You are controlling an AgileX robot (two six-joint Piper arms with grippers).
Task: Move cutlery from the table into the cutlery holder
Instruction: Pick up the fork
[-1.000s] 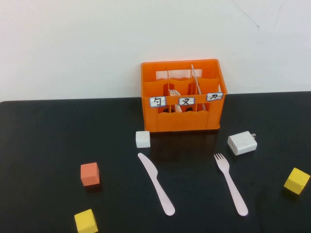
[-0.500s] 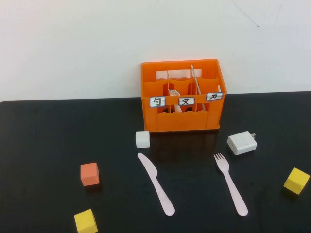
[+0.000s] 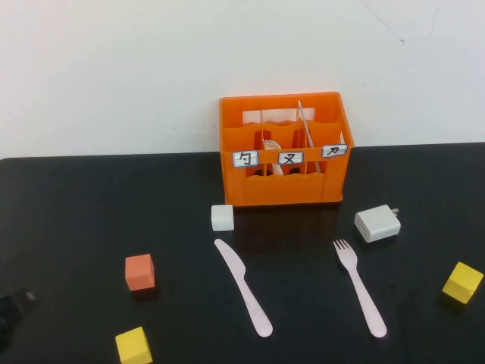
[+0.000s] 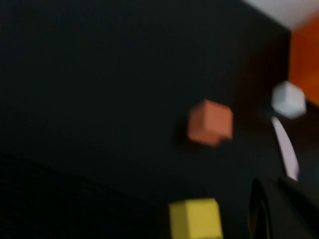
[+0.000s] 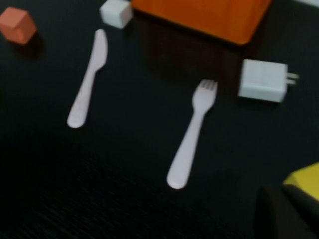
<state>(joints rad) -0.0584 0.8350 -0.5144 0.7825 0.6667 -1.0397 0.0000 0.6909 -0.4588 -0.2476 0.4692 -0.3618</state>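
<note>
Barely started: the knife point(image 3: 243, 287) and fork point(image 3: 360, 287) are both lying flat on the table point(image 3: 68, 220), near side of the cutlery holder point(image 3: 285, 149), knife left, fork right, though some cutlery is already standing inside it. My left gripper point(image 3: 11, 307) is showing at the near-left edge, pressed together and carrying nothing. My right gripper point(image 5: 286, 211) is still outside the high view, likewise closed and empty.

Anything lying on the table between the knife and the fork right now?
No. In the high view, only bare black table lies between the knife and the fork; the right wrist view shows the same. Both grippers are shut: left gripper at the near-left edge, right unseen.
</note>
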